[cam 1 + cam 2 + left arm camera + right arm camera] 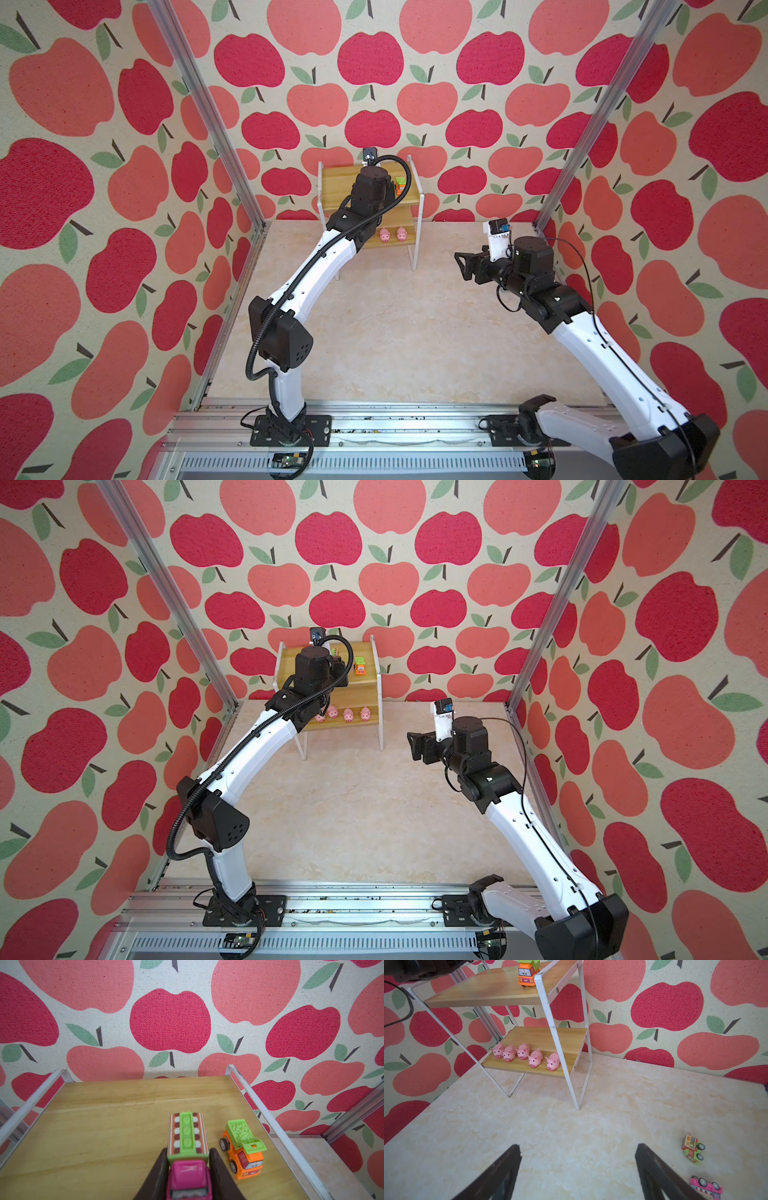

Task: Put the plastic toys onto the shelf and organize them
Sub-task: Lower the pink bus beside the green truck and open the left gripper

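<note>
My left gripper (188, 1150) is shut on a pink truck (188, 1169) with a green striped trailer, right over the shelf's top board (104, 1126). An orange truck (244, 1151) with a green bed stands beside it on that board, also seen in both top views (400, 187) (360, 665). Several pink pigs (523, 1051) stand in a row on the lower board. My right gripper (578, 1147) hangs open and empty above the table, right of the shelf (336, 183). In the right wrist view a green and red truck (693, 1148) and a pink truck (705, 1187) lie tipped over on the table.
The shelf stands against the apple-print back wall (374, 104), its thin white legs (576, 1084) on the marbled tabletop (395, 332). Aluminium posts (208, 112) rise at both back corners. My left arm (316, 266) reaches across the shelf's front.
</note>
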